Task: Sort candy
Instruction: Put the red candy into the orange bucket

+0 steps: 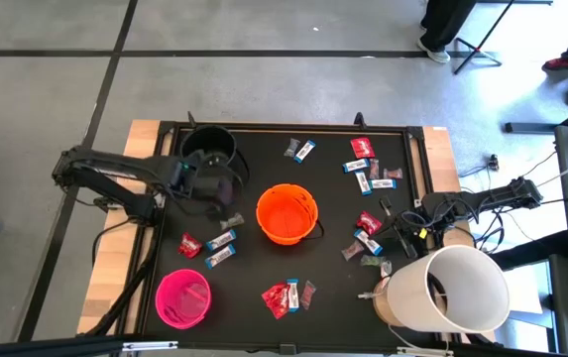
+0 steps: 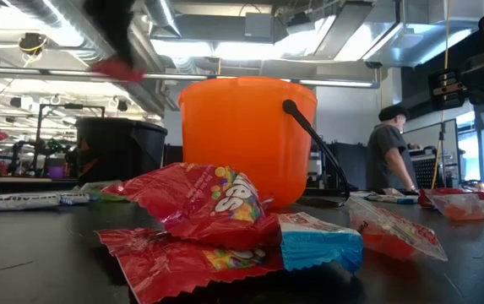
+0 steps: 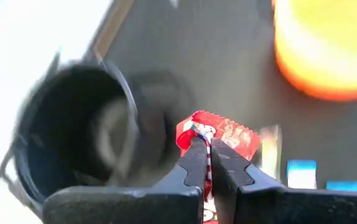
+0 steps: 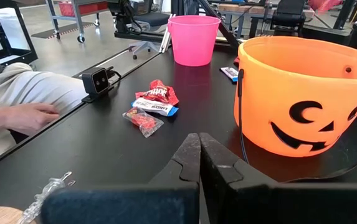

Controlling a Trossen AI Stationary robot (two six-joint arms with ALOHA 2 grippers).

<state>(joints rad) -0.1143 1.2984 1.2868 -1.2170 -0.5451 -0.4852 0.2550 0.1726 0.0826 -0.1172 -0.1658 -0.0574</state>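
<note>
Two grippers are seen over the black table (image 1: 264,149). A red candy packet (image 3: 218,134) is pinched between the closed fingers of the left gripper (image 3: 207,163), apparently held just beside the black bucket (image 1: 210,147) at eleven o'clock. More candy (image 1: 368,169) is scattered around the central orange bucket (image 1: 286,213). The right gripper (image 4: 198,155), at four o'clock, is closed and empty.

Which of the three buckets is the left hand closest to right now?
The black bucket at the table's far left. The left hand, shut on a red candy packet, sits beside it. The orange bucket stands farther right, and the pink bucket at the near edge.
</note>
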